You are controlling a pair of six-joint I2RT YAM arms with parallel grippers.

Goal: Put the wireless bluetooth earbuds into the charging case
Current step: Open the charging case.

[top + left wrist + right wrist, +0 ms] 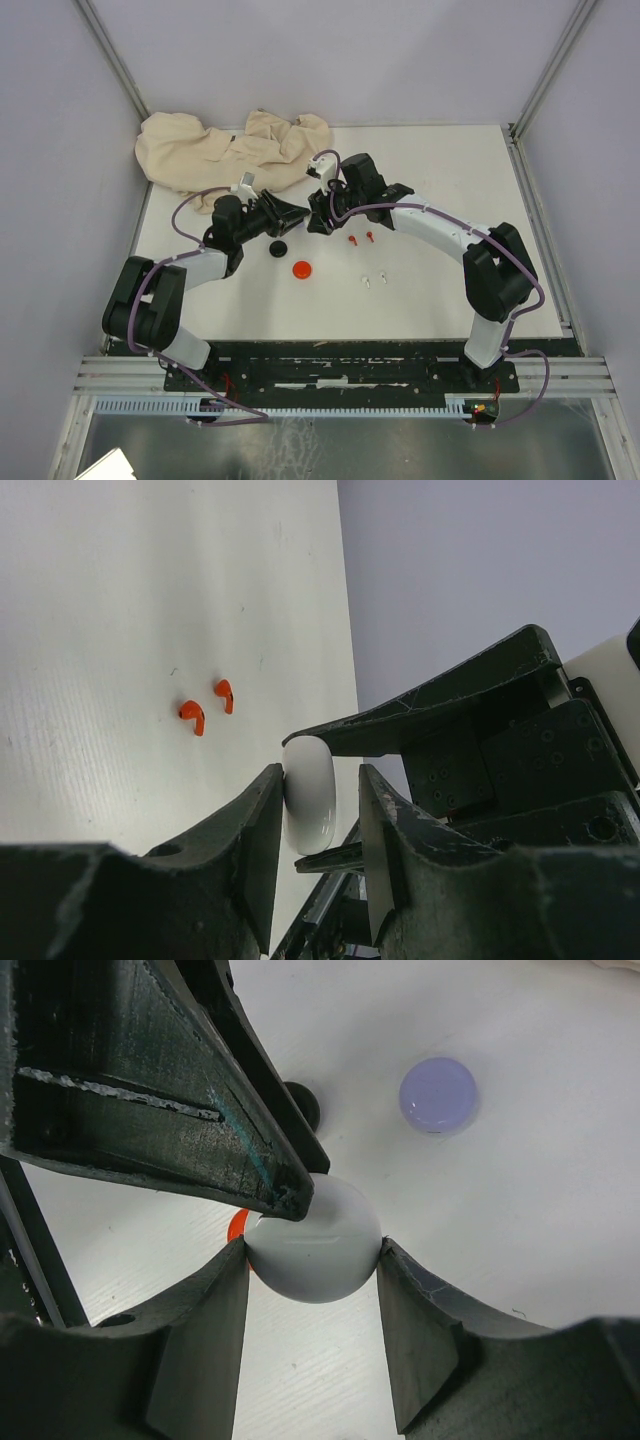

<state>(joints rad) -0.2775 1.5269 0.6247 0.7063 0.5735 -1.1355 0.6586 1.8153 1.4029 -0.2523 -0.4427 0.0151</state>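
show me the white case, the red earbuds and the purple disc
white case [315,1255], right wrist view, middle of its rounded face
red earbuds [191,714], left wrist view, on the left bud
purple disc [438,1095], right wrist view, centre of its top

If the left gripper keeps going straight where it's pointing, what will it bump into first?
Most likely the white round case, at its fingertips and held by the right gripper. Just past it is that gripper's body, though depth is hard to judge.

I see a white table enclosed by plain pale-lilac walls, with aluminium posts at the far corners; lighting is even.
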